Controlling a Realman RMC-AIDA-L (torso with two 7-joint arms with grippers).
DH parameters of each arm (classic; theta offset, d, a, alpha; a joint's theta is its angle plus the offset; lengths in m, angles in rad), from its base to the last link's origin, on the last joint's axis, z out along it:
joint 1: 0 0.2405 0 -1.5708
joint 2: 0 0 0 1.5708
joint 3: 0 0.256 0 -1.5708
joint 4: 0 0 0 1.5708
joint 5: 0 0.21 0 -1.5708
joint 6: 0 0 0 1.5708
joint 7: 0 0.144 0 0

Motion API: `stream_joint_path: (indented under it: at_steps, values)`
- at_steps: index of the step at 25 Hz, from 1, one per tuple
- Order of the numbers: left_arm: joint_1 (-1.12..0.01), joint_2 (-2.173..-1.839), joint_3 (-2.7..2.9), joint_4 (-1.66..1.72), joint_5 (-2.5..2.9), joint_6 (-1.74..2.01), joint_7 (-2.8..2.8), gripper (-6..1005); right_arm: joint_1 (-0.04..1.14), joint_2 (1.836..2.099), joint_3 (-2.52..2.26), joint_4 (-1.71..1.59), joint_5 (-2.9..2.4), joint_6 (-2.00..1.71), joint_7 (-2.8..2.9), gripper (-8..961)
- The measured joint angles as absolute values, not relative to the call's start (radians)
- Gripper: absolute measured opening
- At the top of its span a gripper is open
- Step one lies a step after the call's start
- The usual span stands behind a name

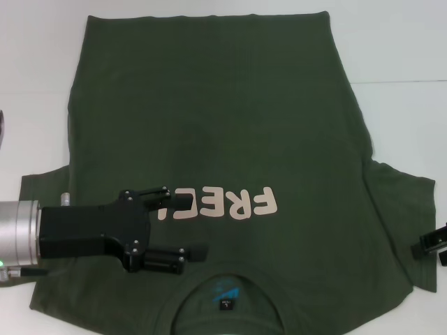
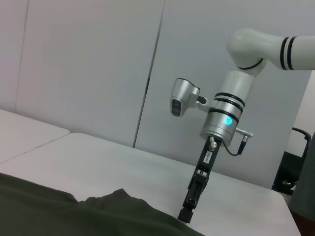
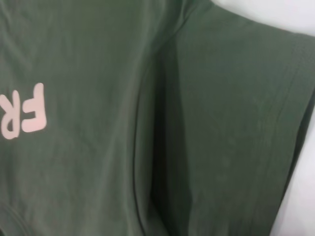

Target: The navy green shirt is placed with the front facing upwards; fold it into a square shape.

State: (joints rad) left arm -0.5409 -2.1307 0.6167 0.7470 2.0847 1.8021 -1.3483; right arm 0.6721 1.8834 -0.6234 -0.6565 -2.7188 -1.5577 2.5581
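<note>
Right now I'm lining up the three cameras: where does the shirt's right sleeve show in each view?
Head view: the short right sleeve of the dark olive-green cotton T-shirt lies flat at the right edge, beside the right tool.
Left wrist view: a raised green fold near that tool; whether it is the sleeve I cannot tell.
Right wrist view: the sleeve fills the right half.
Shared landmark: the pale pink "FR" letters.
</note>
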Motion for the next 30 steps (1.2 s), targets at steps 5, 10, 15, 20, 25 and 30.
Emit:
stream_joint_path:
  at_steps: [5,10,15,20,25,30]
  values:
    - [-0.542,-2.131,0.617,0.747,2.085,1.801,-1.348,884,0.673,1.886,-0.651,-0.661,-2.718,-1.549,2.571,728]
    - [-0.543,-2.131,0.617,0.747,2.085,1.797,-1.348,883,0.684,1.889,-0.652,-0.658,-2.718,-1.548,2.571,729]
    - [-0.546,-2.131,0.617,0.747,2.085,1.789,-1.347,883,0.692,1.891,-0.652,-0.653,-2.715,-1.544,2.571,729]
    - [-0.547,-2.13,0.617,0.747,2.085,1.785,-1.347,882,0.695,1.893,-0.652,-0.651,-2.713,-1.541,2.571,728]
    - [-0.549,-2.129,0.617,0.747,2.085,1.782,-1.347,881,0.698,1.901,-0.65,-0.649,-2.712,-1.539,2.571,728]
    - [-0.55,-2.129,0.617,0.747,2.085,1.776,-1.347,880,0.701,1.904,-0.65,-0.649,-2.712,-1.529,2.582,723]
